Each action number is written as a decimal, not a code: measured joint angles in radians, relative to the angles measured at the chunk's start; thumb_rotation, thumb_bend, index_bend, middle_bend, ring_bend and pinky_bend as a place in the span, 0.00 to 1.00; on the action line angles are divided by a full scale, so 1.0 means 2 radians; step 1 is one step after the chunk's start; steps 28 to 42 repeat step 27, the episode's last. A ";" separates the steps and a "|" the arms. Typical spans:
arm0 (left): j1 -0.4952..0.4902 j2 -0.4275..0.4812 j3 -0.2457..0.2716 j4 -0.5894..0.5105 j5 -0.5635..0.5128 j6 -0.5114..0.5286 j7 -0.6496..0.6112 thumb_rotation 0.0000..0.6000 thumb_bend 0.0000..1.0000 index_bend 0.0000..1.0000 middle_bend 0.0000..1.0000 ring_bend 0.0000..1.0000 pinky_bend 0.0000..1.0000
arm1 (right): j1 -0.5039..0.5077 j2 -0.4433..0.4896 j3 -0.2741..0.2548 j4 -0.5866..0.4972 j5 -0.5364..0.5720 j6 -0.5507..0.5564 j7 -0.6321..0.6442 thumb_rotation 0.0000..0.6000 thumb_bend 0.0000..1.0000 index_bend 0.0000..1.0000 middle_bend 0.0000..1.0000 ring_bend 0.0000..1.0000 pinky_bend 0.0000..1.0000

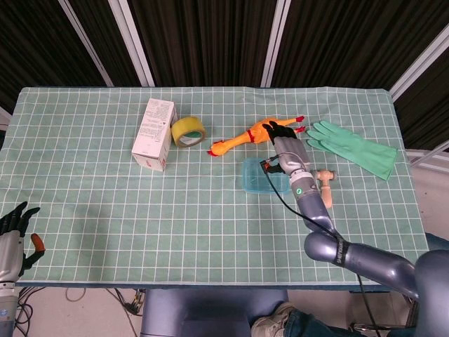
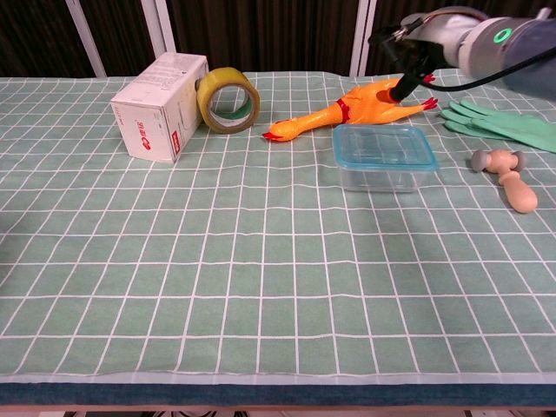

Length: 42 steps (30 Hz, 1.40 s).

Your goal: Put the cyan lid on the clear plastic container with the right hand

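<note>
The cyan lid [image 2: 383, 145] lies flat on the clear plastic container [image 2: 382, 175], which stands right of the table's middle; the head view shows the lid [image 1: 263, 175] mostly uncovered. My right hand [image 2: 423, 41] hangs above and behind the container, over the rubber chicken's tail, its dark fingers [image 2: 405, 83] pointing forward and holding nothing. In the head view that right hand [image 1: 288, 148] sits just right of the lid, its thumb over the lid's back right corner. My left hand [image 1: 14, 234] stays off the table's near left corner with its fingers apart and nothing in them.
An orange rubber chicken [image 2: 339, 114] lies right behind the container. A green glove [image 2: 501, 122] and a small wooden hammer [image 2: 508, 178] are to its right. A white box [image 2: 161, 105] and a roll of yellow tape [image 2: 228, 100] stand at the back left.
</note>
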 measured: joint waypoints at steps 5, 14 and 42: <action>0.002 -0.004 0.001 0.005 0.011 0.009 0.001 1.00 0.74 0.17 0.00 0.00 0.00 | -0.074 0.089 -0.016 -0.137 -0.052 0.071 0.015 1.00 0.39 0.00 0.00 0.00 0.00; 0.007 -0.013 0.006 0.019 0.045 0.030 0.001 1.00 0.74 0.17 0.00 0.00 0.00 | -0.242 0.164 -0.115 -0.225 -0.222 0.255 0.056 1.00 0.38 0.00 0.00 0.00 0.00; 0.012 -0.018 0.012 0.028 0.074 0.045 0.003 1.00 0.74 0.17 0.00 0.00 0.00 | -0.414 0.108 -0.215 -0.125 -0.381 0.412 0.104 1.00 0.38 0.00 0.00 0.00 0.00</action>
